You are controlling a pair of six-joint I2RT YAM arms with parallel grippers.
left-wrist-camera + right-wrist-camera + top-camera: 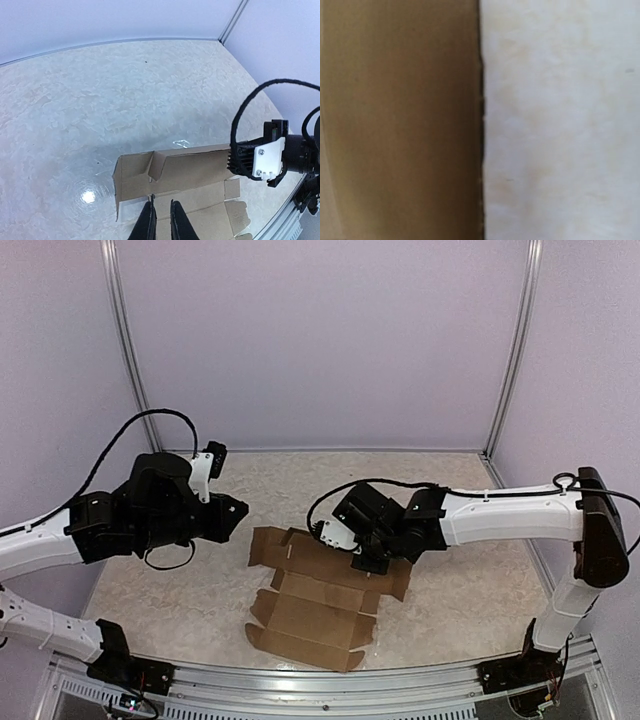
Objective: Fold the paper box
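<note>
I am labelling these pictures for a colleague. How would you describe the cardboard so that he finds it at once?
Start from the pale marbled table and look at its near middle. There the paper box lies as an unfolded die-cut sheet with tabs, the right gripper at its far strip. It is the only brown thing.
</note>
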